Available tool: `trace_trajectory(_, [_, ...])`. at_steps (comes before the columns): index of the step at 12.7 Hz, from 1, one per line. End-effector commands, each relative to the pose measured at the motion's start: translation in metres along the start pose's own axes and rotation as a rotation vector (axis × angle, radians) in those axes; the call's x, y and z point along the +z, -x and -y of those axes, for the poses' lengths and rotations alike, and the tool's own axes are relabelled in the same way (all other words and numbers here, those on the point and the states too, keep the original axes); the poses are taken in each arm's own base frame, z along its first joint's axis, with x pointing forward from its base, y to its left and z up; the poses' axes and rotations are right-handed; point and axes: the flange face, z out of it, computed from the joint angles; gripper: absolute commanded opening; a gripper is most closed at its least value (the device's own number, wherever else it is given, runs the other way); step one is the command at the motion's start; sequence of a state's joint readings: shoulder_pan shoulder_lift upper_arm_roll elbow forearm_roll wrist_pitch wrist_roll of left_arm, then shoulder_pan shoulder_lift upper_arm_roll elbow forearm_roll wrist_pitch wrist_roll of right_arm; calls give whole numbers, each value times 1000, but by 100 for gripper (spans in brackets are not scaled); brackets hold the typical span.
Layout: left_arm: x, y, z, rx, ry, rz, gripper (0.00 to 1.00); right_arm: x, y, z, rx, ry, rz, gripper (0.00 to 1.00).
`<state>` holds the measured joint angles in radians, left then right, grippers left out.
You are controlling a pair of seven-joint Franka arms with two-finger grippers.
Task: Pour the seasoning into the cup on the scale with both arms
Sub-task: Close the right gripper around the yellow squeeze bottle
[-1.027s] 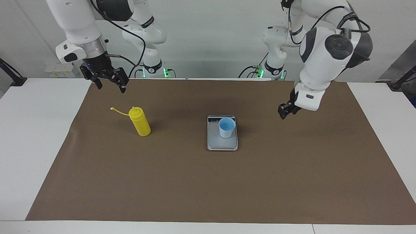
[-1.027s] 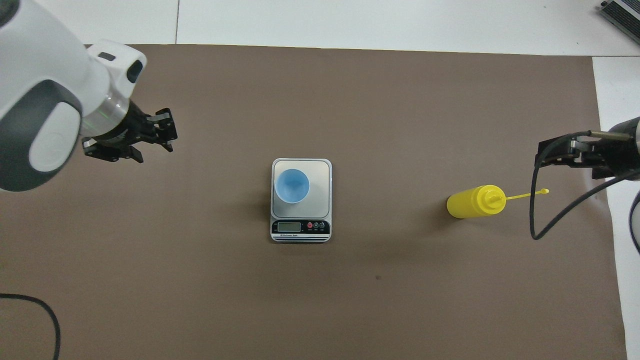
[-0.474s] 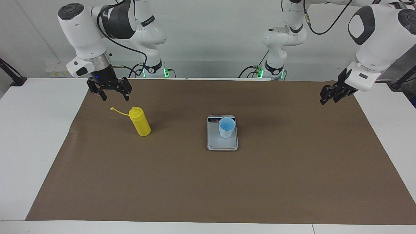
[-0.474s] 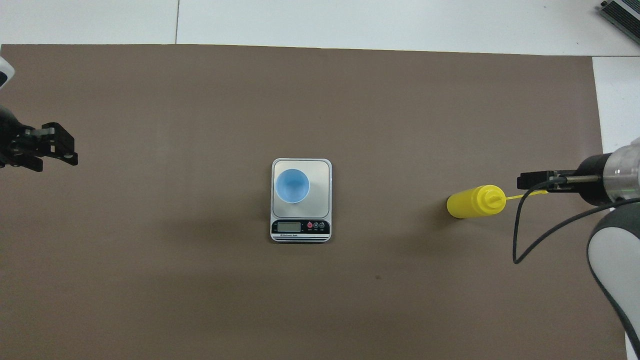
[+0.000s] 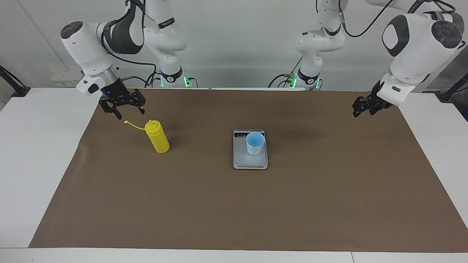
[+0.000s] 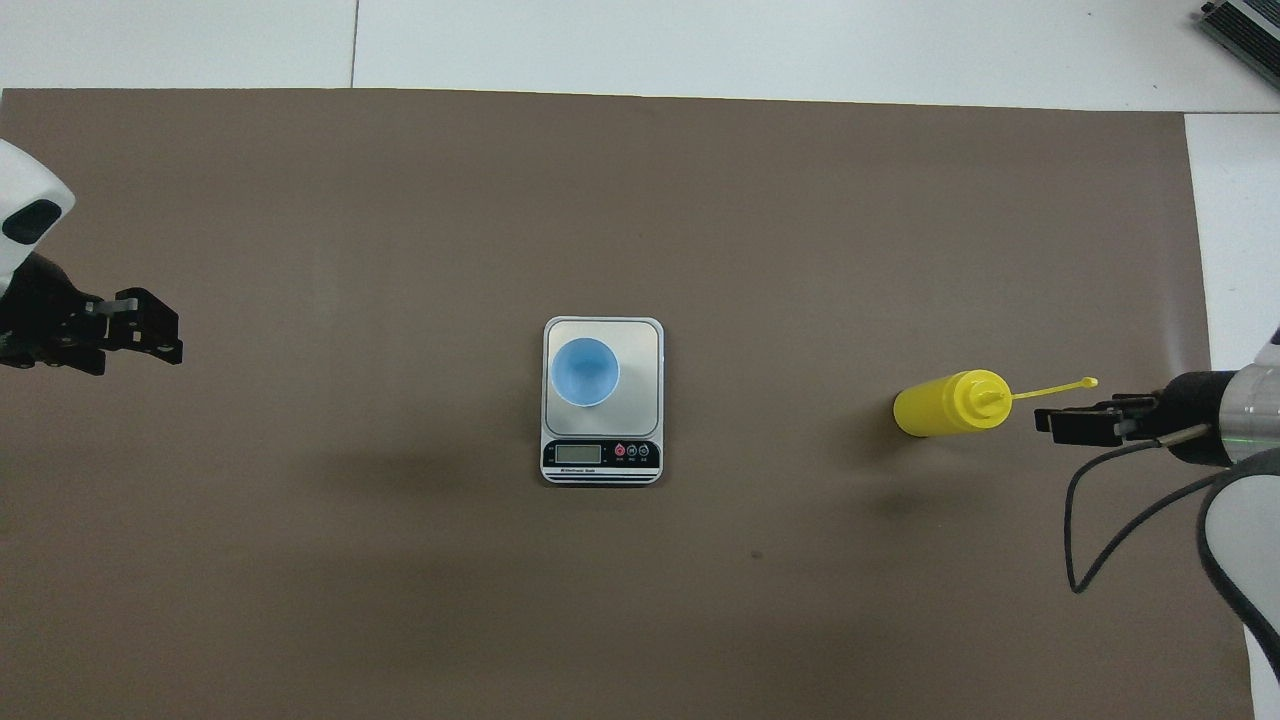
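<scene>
Clearly the right claw [image 5: 124, 110], spread wide and empty above the yellow bottle [image 5: 157, 137], could snag its tether and tip it. The bottle stands at the scale's [image 5: 250, 157] nine o'clock in the facing view, blue cup [image 5: 255, 143] on it. The left claw [image 5: 362, 108] waits; it is open, but I cannot tell how wide its gap is.

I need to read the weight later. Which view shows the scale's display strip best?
The overhead view: the display strip lies along the robots' edge of the scale, showing its screen and round buttons. In the facing view it is a thin dark band partly hidden by the cup.
</scene>
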<state>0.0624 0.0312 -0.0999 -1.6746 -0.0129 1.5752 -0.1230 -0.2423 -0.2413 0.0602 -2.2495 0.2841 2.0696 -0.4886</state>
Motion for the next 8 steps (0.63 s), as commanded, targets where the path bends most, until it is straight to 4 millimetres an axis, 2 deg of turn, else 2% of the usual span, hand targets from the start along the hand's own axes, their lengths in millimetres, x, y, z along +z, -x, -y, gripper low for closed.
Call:
trace_trajectory(1, [2, 12, 1, 14, -9, -24, 86, 10, 24, -21, -102, -50, -79, 100])
trace_trajectory(3, [3, 14, -1, 19, -10, -23, 91, 22, 31, -32, -179, -87, -131, 100])
trace_trajectory(6, [4, 19, -11, 20, -13, -26, 92, 61, 49, -53, -301, -150, -252, 100])
trace_trajectory(8, [3, 21, -12, 31, -14, -17, 92, 85, 53, -66, -365, -215, -357, 100])
